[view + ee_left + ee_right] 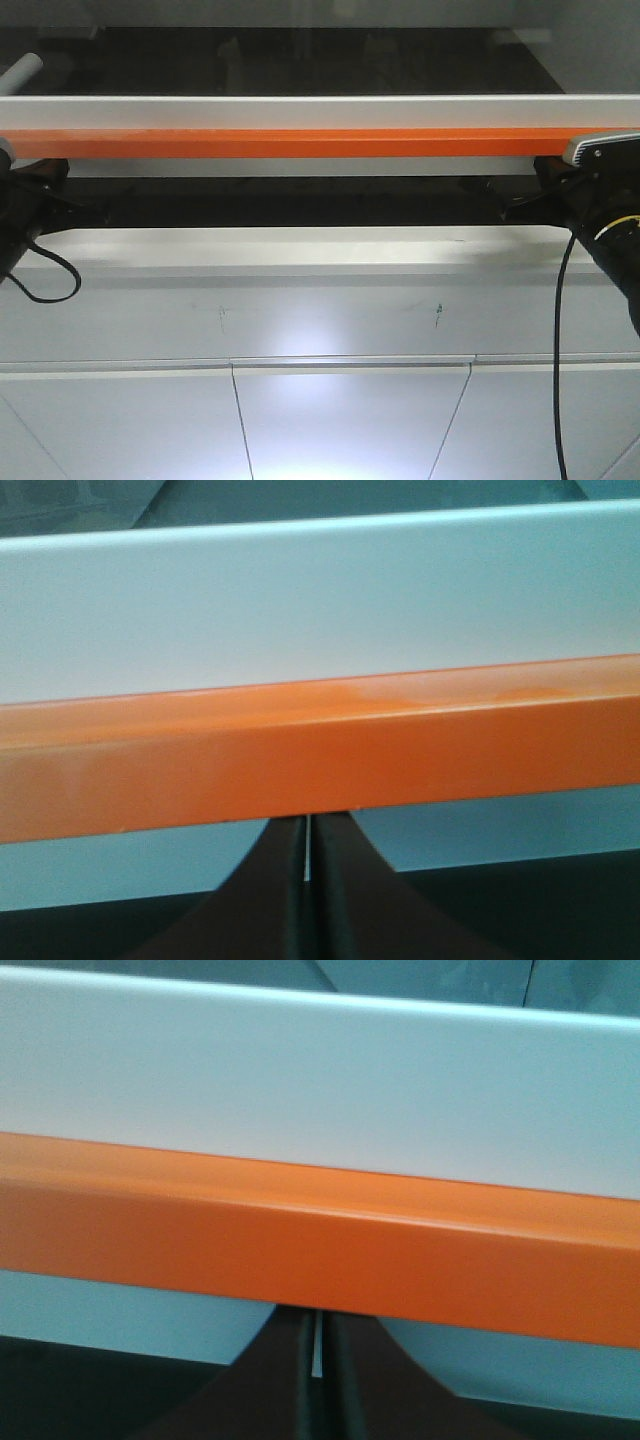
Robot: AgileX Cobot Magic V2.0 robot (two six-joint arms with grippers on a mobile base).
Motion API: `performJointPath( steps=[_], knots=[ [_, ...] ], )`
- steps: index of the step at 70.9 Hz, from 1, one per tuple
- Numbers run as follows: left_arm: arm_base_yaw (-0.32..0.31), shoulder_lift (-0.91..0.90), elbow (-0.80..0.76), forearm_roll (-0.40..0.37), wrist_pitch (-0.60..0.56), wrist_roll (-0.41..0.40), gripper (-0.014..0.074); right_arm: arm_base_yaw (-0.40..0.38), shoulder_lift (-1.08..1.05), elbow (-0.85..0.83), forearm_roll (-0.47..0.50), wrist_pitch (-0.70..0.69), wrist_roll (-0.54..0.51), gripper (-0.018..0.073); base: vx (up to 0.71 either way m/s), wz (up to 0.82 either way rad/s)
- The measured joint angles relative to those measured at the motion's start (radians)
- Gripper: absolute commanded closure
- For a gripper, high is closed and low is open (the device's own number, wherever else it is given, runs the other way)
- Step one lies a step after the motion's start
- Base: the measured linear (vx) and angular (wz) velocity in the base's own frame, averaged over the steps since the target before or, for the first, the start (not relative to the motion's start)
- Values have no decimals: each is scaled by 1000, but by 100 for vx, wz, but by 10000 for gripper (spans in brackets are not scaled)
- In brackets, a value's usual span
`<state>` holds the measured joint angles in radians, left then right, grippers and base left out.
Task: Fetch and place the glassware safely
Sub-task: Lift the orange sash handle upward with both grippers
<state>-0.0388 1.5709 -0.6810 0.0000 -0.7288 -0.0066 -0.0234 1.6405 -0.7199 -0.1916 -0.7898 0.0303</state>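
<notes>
Two arms flank the front view: left arm [25, 205] and right arm [590, 195], well apart, both just under one orange beam [300, 143] that spans edge to edge. One white board [300, 110] sits directly above the beam. A dark gap lies below it, then one pale ledge [300, 250]. Left fingers [285, 880] are pressed together with only a thin slit between them. Right fingers [345, 1360] are likewise closed, holding nothing. Both sets of tips sit close to the beam's lower edge. Glass jar: not visible in any view.
</notes>
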Motion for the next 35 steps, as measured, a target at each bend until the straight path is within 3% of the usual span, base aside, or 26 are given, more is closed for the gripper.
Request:
performJointPath(
  steps=[35],
  knots=[
    [0,-131,-138,0,87,0,603,0,-158,-129,-3,131,1,559,0,0]
  ],
)
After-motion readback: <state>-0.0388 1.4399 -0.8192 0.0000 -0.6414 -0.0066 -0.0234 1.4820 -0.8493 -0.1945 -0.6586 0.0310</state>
